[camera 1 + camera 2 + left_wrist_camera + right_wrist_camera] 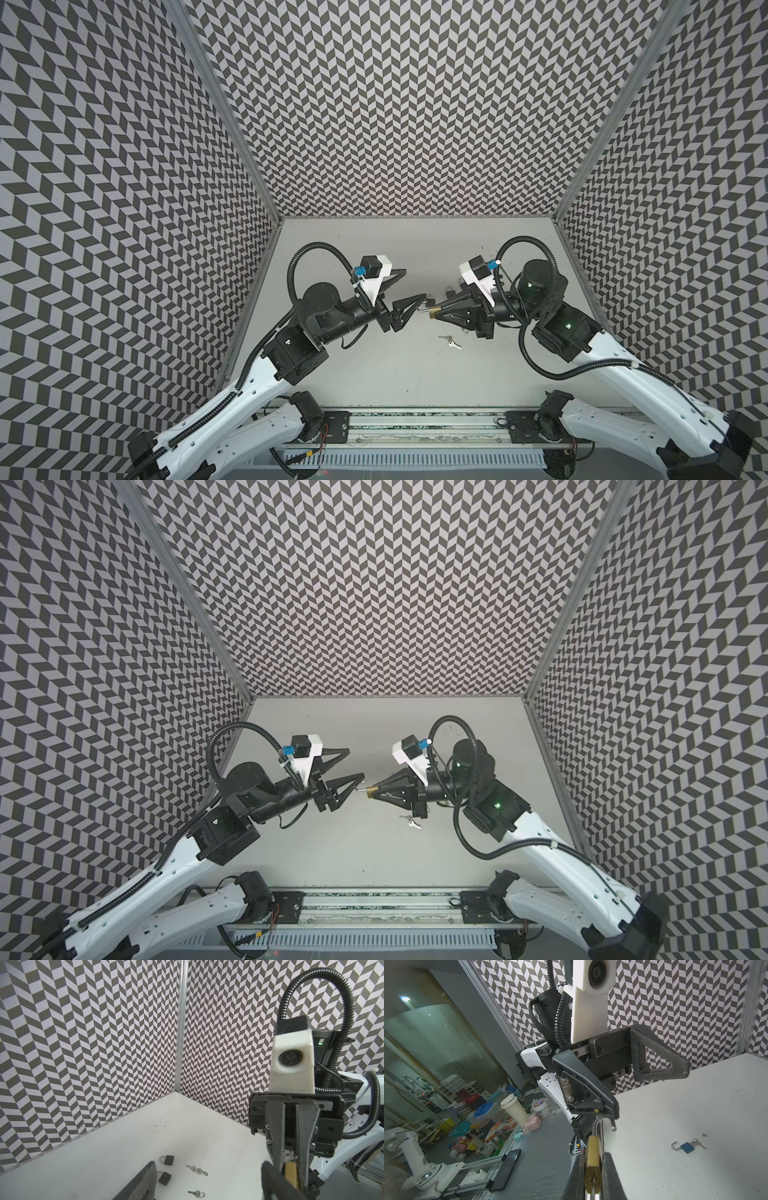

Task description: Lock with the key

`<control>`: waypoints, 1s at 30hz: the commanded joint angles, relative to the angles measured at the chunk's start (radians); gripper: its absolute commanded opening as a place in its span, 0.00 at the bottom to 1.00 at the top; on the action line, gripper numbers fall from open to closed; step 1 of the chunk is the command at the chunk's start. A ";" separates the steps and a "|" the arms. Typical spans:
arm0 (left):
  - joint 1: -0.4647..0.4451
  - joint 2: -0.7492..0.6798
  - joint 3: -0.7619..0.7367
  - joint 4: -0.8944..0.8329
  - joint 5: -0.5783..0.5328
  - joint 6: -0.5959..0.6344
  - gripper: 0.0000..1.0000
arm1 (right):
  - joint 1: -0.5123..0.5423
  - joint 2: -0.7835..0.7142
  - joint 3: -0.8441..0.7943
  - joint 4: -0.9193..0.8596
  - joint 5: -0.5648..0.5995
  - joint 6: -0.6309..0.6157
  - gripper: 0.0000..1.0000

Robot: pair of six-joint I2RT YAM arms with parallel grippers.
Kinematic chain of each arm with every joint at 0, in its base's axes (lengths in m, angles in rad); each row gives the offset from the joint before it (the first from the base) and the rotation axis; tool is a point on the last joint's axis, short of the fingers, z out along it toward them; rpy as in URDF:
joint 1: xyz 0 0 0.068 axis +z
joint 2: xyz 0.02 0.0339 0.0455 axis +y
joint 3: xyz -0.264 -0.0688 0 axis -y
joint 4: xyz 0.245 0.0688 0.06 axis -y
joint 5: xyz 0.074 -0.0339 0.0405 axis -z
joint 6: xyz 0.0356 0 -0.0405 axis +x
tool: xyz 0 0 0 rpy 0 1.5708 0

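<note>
My right gripper (pixel 436 312) (pixel 374 792) (pixel 593 1174) is shut on a brass padlock (pixel 434 313) (pixel 370 792) (pixel 593 1157), held above the table at mid-scene. Its silver shackle (pixel 604 1122) stands open and points at my left gripper (pixel 415 283) (pixel 356 763) (pixel 207 1184). That gripper is open and holds nothing. One of its fingers (pixel 583 1088) sits right over the shackle; whether they touch I cannot tell. The lock's keyhole end faces the right wrist camera. A bunch of keys (pixel 449 340) (pixel 413 821) lies on the table under the right gripper.
Two black padlocks (pixel 167 1160) (pixel 165 1178) and two key sets (pixel 196 1169) (pixel 196 1193) lie on the white table (pixel 104 1157). A blue padlock (pixel 686 1147) with open shackle and keys (pixel 697 1143) lies nearby. Patterned walls (pixel 415 124) enclose three sides.
</note>
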 commanded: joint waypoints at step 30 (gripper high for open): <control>0.005 -0.009 0.016 -0.017 0.074 -0.029 0.70 | 0.000 -0.007 0.025 0.069 -0.062 -0.014 0.00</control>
